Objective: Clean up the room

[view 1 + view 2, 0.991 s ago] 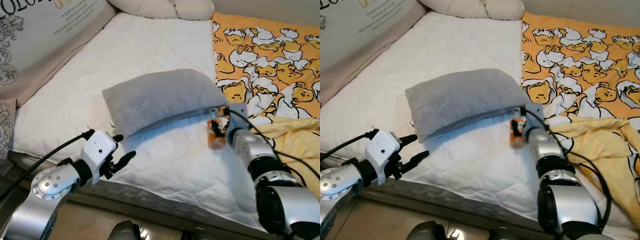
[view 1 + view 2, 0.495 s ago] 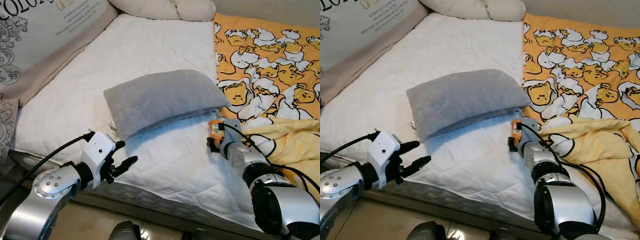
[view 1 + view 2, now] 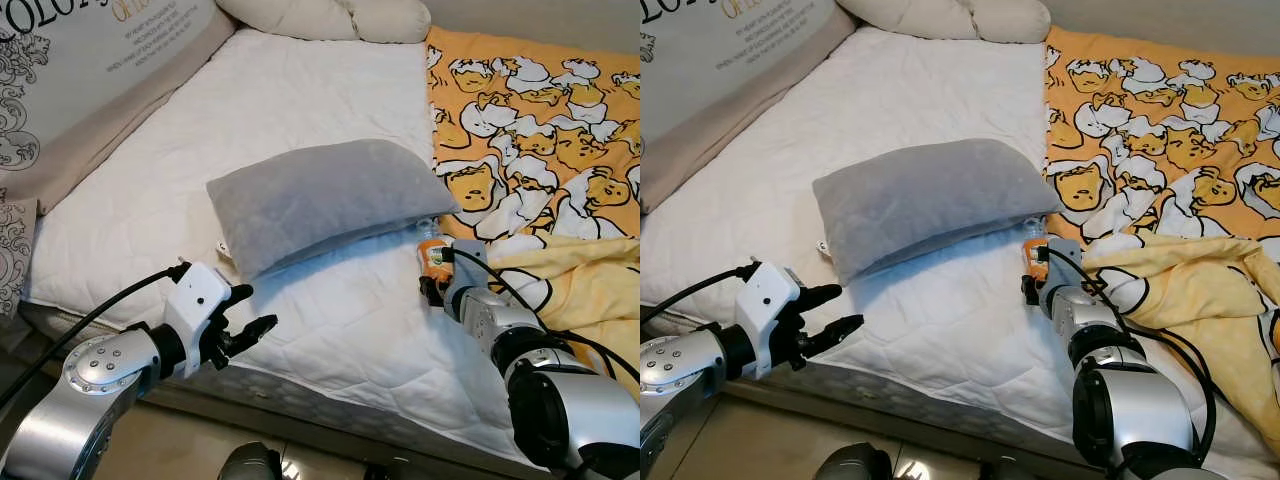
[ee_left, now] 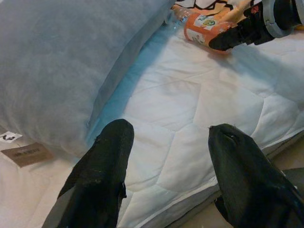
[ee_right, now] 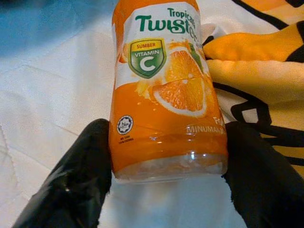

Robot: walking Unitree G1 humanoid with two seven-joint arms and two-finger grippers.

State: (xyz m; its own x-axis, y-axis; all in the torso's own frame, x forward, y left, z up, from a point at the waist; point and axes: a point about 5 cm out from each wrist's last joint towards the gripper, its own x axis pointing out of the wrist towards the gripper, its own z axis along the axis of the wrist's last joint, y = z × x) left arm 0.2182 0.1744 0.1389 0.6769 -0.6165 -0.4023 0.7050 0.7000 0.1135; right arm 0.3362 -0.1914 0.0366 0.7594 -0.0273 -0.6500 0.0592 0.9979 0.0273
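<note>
An orange juice bottle [image 5: 164, 95] with a Tropicana Twister label lies on the white mattress [image 3: 300, 90], between the grey pillow [image 3: 320, 200] and the yellow duck blanket [image 3: 540, 120]. My right gripper [image 3: 437, 280] is shut on the bottle's lower end, one black finger [image 5: 78, 180] pressed to each side. In the left wrist view, the bottle [image 4: 202, 31] shows beyond the pillow's corner. My left gripper [image 3: 254, 307] hangs open over the bed's front edge, just below the pillow, holding nothing.
Cream pillows [image 3: 330, 15] lie at the head of the bed. A large printed cushion [image 3: 90, 70] leans along the left side. The rumpled yellow blanket [image 3: 1180, 290] bunches up right of my right arm. Bare floor [image 3: 170, 450] runs along the bed front.
My right arm has sunk lower onto the bed with the bottle between its fingers, and the bottle has stayed in about the same place. The left gripper dropped a little.
</note>
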